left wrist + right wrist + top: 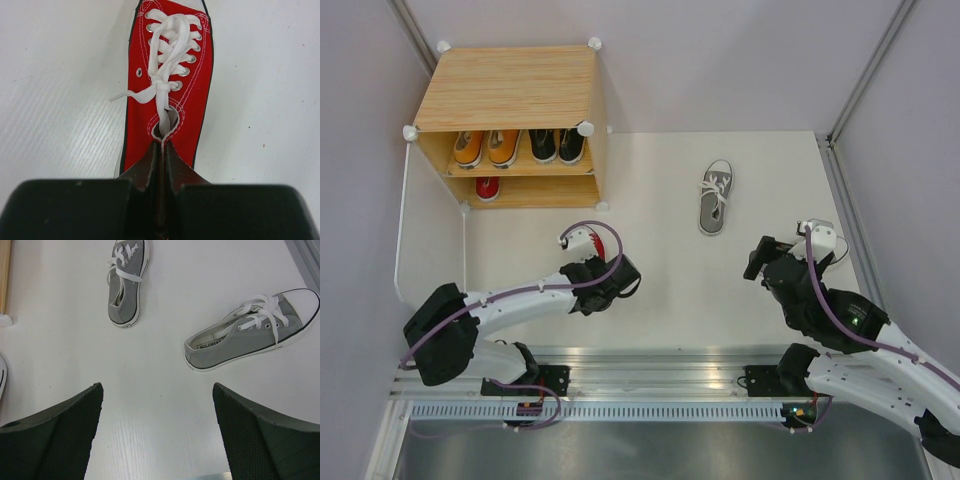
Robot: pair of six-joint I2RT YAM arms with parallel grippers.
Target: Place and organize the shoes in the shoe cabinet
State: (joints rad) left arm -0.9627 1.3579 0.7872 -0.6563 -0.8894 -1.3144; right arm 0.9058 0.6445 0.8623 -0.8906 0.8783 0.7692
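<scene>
From above we see the shoe cabinet (510, 90) standing open at the far left of the table (660, 290). An orange pair (502, 147) and a black pair (542, 145) sit on its upper shelf, with one red shoe (487, 187) below. In that view the left arm's wrist hides its grip.

The left wrist view shows it: the left tool (161, 150) is pressed together on the heel rim of a second red shoe (170, 75), toe pointing away. We cannot tell whether that shoe rests on the table or hangs.

The overhead view shows only one grey shoe (716, 197). The right wrist view also shows another grey shoe (252, 330) lying apart from it. The right tool (157, 430) is spread wide and holds nothing.
</scene>
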